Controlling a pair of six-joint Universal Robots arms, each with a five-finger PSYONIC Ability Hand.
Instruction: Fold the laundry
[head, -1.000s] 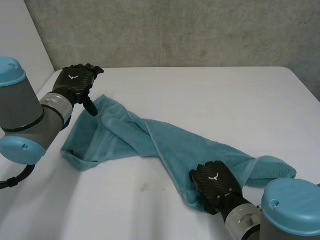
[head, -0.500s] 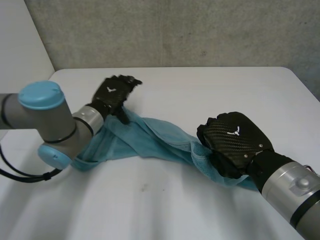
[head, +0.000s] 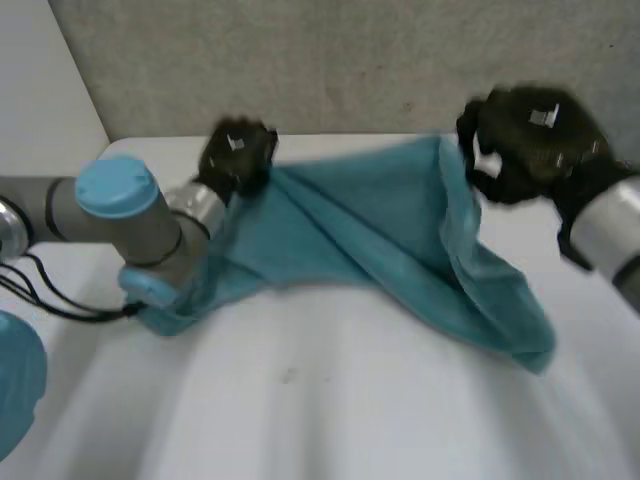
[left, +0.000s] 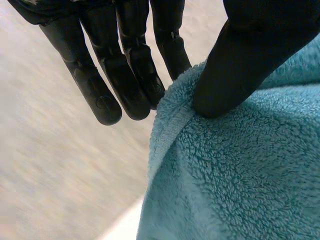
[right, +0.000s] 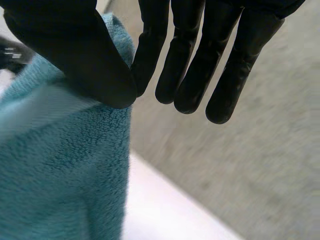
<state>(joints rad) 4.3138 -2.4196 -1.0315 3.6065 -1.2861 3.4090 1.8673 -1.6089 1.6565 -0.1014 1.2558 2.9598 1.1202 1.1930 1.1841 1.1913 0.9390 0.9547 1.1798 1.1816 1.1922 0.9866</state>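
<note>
Now the towel (head: 380, 230) is held up across the upper middle of the frame, its long axis running side to side between two grips. One end is pinched under the thumb of the left robot hand (head: 237, 155) at upper left. The other is pinched likewise by the right robot hand (head: 530, 140) at upper right. Its lower edge sags toward the table (head: 300, 400).

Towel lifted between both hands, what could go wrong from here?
1. Slip: the left hand and the right hand each pinch the towel only near its edge, thumb against fingers, so the thick cloth may slide out.
2. Uneven fold: the towel hangs twisted, with one end bunched on the table by the left arm, so it may not spread flat.
</note>
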